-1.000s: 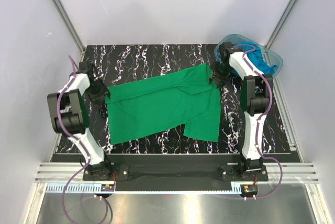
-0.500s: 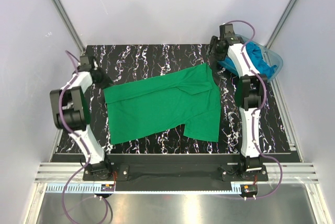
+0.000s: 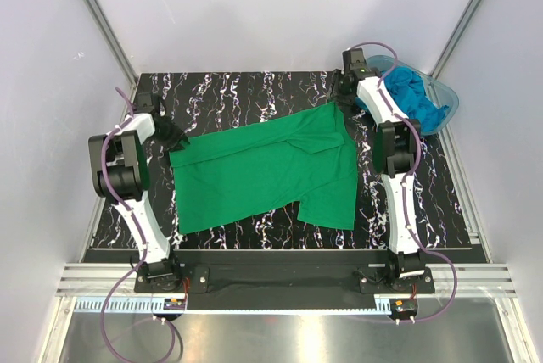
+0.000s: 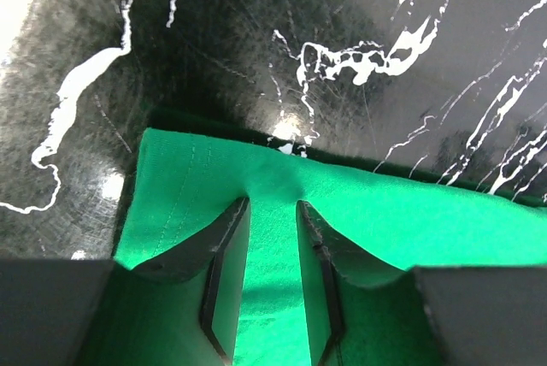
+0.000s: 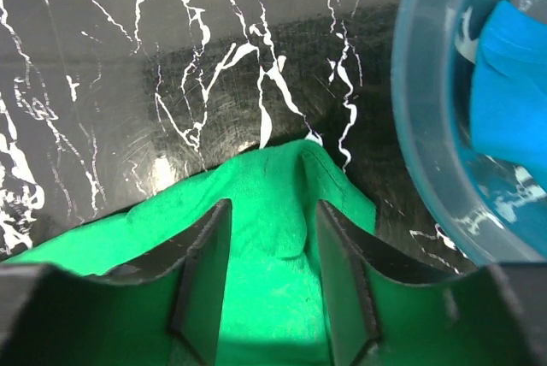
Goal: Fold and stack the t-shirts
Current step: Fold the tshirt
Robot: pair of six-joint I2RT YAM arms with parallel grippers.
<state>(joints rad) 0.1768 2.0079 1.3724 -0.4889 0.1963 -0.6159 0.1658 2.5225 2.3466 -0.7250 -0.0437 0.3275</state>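
Observation:
A bright green t-shirt (image 3: 263, 168) lies spread flat on the black marbled table (image 3: 246, 92). My left gripper (image 3: 172, 136) is at the shirt's far left corner. In the left wrist view (image 4: 272, 208) its jaws stand a narrow gap apart, with green cloth (image 4: 385, 221) under and between them. My right gripper (image 3: 338, 100) is at the shirt's far right corner. Its jaws (image 5: 273, 208) are open astride a small ridge of green cloth (image 5: 265, 186). Turquoise-blue shirts (image 3: 416, 92) lie bunched in the tub, also seen in the right wrist view (image 5: 513, 101).
The clear blue-tinted tub (image 3: 448, 100) stands at the table's back right corner, just right of my right gripper; its wall (image 5: 419, 126) is close beside the fingers. Metal frame rails (image 3: 97, 19) run along both sides of the table.
Both arms moved inward and back at the shirt's far corners. The green shirt has not moved.

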